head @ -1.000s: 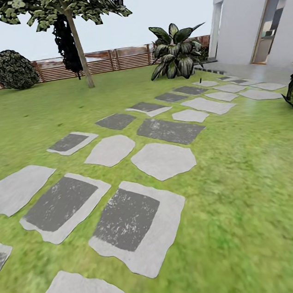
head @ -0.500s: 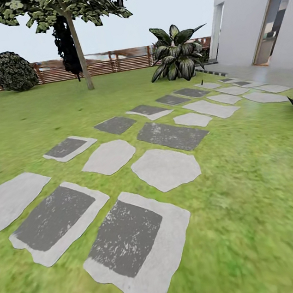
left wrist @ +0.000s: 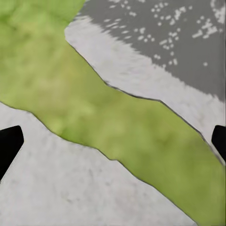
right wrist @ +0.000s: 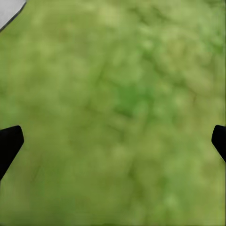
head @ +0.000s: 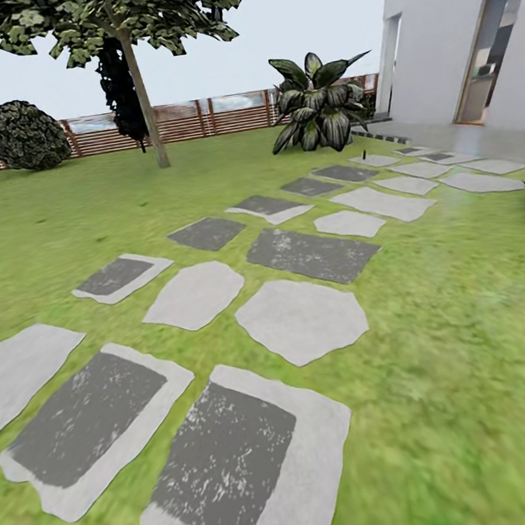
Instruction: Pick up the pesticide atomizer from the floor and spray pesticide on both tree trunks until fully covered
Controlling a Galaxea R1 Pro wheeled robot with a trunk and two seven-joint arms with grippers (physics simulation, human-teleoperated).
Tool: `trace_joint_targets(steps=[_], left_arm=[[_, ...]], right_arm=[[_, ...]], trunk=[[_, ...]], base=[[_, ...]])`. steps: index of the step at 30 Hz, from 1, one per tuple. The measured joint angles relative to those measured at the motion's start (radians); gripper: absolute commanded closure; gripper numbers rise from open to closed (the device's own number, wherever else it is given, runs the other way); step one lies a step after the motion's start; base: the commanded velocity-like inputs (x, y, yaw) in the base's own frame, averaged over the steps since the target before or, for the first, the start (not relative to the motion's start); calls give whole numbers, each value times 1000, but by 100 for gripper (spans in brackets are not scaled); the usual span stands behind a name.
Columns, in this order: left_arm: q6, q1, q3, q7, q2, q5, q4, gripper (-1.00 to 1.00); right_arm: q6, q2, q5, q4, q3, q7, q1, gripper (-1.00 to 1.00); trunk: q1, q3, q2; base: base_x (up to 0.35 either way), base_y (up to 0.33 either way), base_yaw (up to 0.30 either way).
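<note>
Both grippers' fingers (left wrist: 9,143) (right wrist: 9,141) are spread wide, holding nothing, hanging over lawn (head: 456,335) and stepping stones (head: 302,319); tree (head: 141,96) standing far ahead by fence (head: 192,118); atomizer location can't tell

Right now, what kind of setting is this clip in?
A house's back garden, by the look of it: green lawn crossed by grey stepping stones, a brown slatted fence along the back, and a white house at the right.

One tree (head: 107,17) stands far left on the lawn (head: 439,329). Its pale trunk (head: 144,104) rises upright, slightly leaning. Jagged dark green foliage tops it.
</note>
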Motion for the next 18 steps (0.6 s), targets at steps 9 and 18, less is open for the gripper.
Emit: trace_joint_targets(steps=[9,18], left_arm=[[0,0,0,0,1,-1,0,-100],[1,0,-1,-1,2,-2,0,-100]], right_arm=[[-1,0,0,0,0,-1,0,-100],[-1,0,-1,-3,-1,-1,0,-100]], trunk=[[0,0,0],[0,0,0]], base=[[339,0,0],[339,0,0]])
